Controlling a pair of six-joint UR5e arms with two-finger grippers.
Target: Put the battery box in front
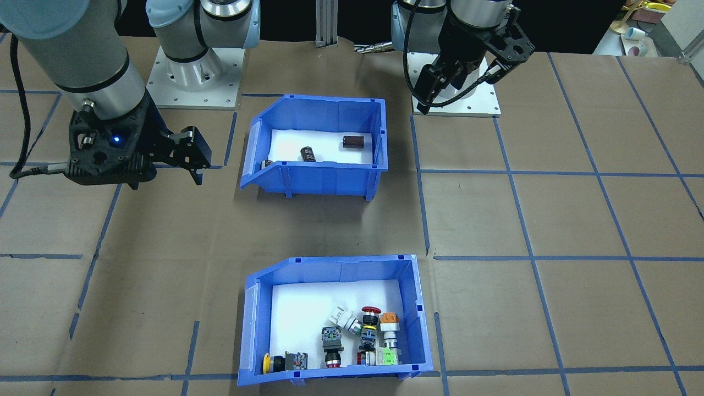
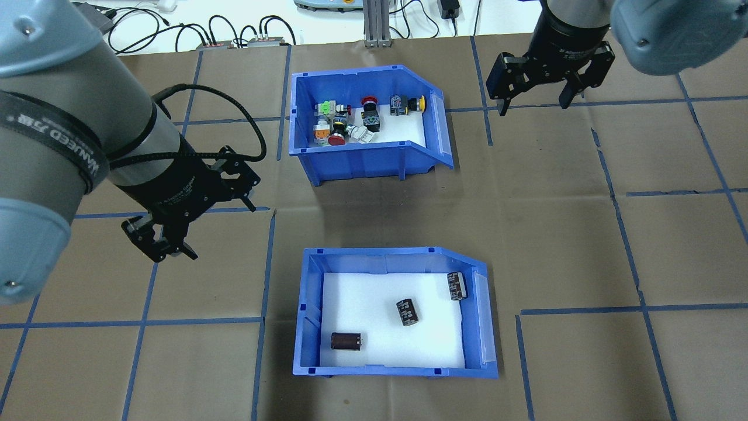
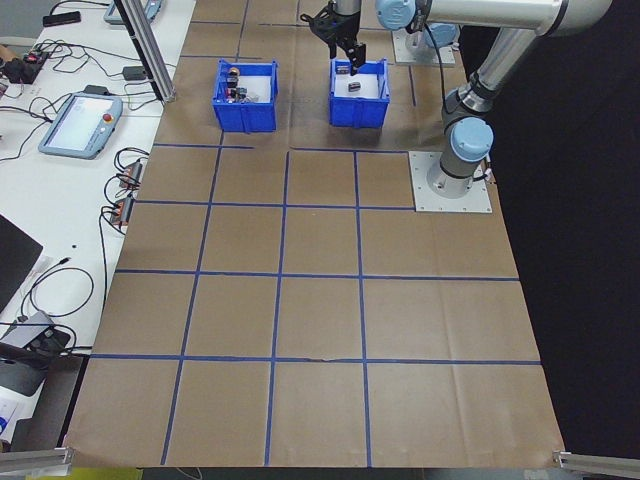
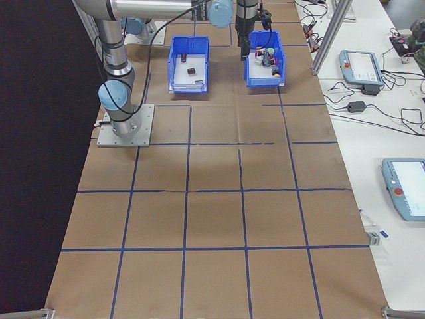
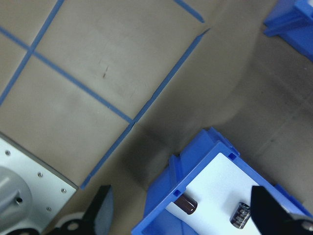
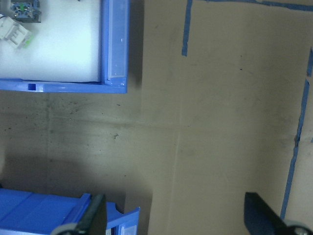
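Fingers of the left gripper are held spread above bare brown paper, left of the blue plastic battery box, which is set nearest the robot. Farther off, the right gripper is likewise spread beside the blue switch bin.

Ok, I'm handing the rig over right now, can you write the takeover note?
Left claw: open, empty, above the table on the left of the battery box.
Right claw: open, empty, above the table on the right of the switch bin.
Battery box: on the table, nearer the robot, three batteries inside. Switch bin sits beyond it.
Done: nothing gripped yet.
Left: grasp the battery box and place it in front.
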